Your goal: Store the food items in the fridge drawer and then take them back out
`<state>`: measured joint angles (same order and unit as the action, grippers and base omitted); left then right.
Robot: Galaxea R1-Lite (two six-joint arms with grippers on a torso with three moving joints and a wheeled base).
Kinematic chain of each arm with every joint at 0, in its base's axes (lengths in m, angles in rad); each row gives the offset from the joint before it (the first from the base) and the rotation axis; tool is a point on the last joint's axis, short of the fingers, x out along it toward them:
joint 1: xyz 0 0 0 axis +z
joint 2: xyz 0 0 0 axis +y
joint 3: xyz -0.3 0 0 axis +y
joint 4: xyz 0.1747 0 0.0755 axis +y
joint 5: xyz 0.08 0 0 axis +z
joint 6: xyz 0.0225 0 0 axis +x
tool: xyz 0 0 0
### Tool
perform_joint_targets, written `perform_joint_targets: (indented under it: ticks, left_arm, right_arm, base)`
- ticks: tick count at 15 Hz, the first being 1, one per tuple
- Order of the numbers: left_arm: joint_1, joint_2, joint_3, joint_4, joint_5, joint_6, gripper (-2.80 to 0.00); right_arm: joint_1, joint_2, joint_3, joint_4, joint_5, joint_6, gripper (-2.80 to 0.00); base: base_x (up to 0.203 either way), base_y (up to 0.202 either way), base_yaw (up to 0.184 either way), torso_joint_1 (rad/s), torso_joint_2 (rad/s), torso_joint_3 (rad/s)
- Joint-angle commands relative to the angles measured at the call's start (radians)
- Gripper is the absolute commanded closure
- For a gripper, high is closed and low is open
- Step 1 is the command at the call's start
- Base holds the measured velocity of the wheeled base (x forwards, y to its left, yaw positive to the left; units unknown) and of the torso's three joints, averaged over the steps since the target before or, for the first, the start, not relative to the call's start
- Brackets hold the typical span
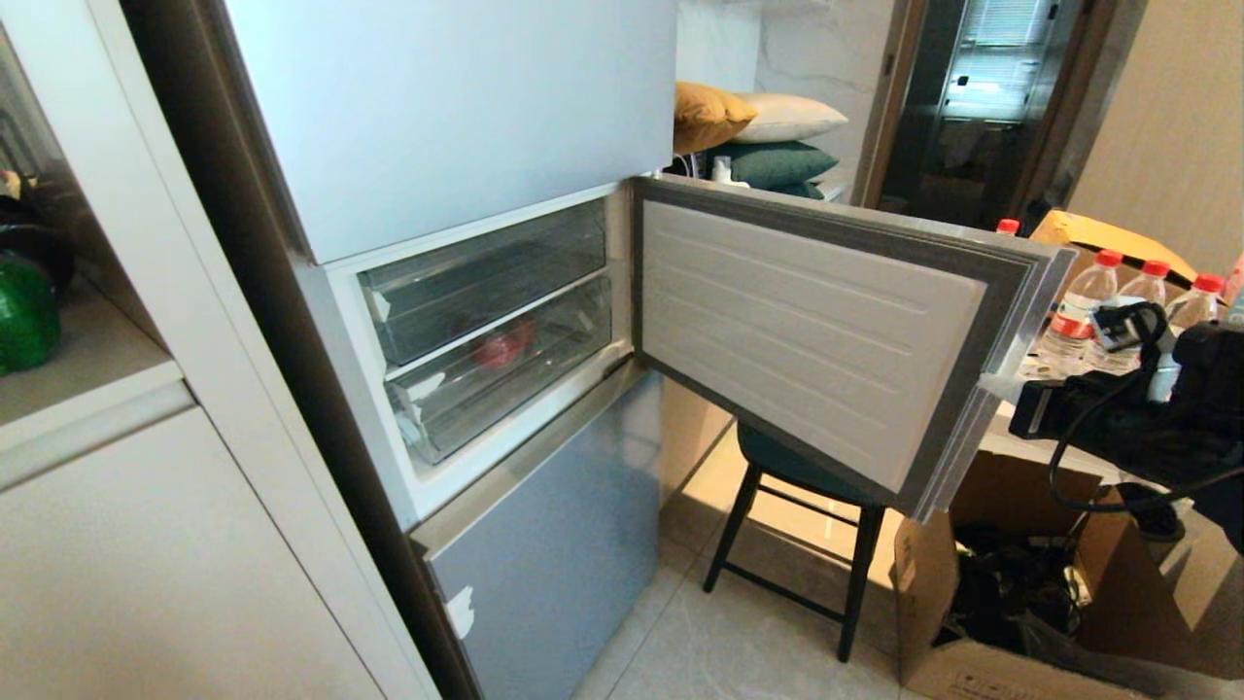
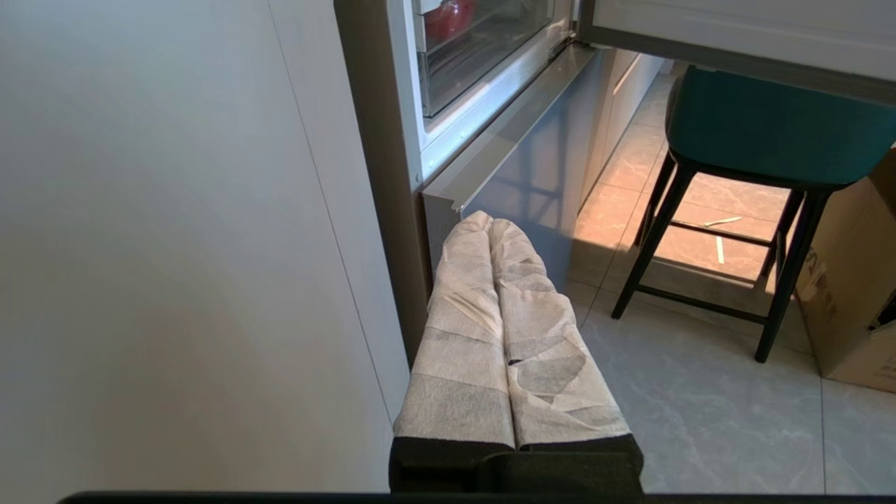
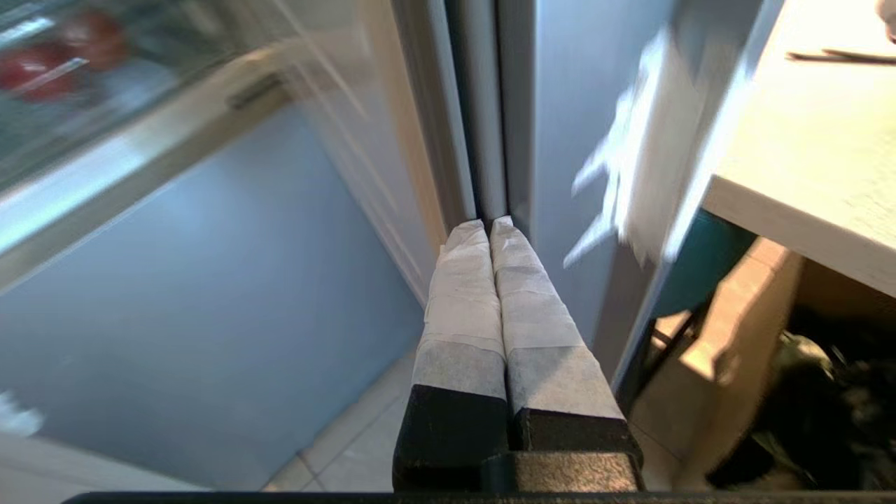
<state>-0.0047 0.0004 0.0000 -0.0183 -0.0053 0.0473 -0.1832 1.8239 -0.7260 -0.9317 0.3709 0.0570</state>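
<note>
- Fridge door (image 1: 816, 340): swung wide open, its ribbed white inner face toward the room.
- Fridge drawer (image 1: 505, 365): the lower of two clear bins in the open compartment, pushed in; a red item (image 1: 503, 345) shows through its wall.
- Bell pepper (image 1: 24, 313): dark green, on the cabinet shelf (image 1: 83, 355) left of the fridge.
- Right gripper (image 3: 488, 225): fingers pressed together, empty, tips just beside the open door's outer edge.
- Left gripper (image 2: 490, 218): fingers closed, empty, low beside the white cabinet, before the grey lower fridge panel (image 2: 539, 168).
</note>
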Motion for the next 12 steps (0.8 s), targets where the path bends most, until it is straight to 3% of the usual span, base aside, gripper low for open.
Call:
perform_joint_targets:
  ticks: [1,6,12]
  left_arm:
    - [0.000,0.000,0.011,0.000,0.001,0.005,0.00]
    - [0.000,0.001,0.011,0.000,-0.001,0.006,0.00]
    - [0.000,0.000,0.011,0.000,-0.001,0.006,0.00]
  right_arm:
    - [-0.022,0.037,-0.016,-0.006,0.002,0.000,0.00]
    - [-0.076,0.025,-0.022,-0.007,-0.007,-0.003,0.00]
    - [-0.158,0.093,-0.124,-0.004,-0.012,0.003,0.00]
  base:
    - [0.000,0.000,0.000,0.000,0.00,0.000]
    - [0.000,0.000,0.000,0.000,0.00,0.000]
    - [0.000,0.000,0.000,0.000,0.00,0.000]
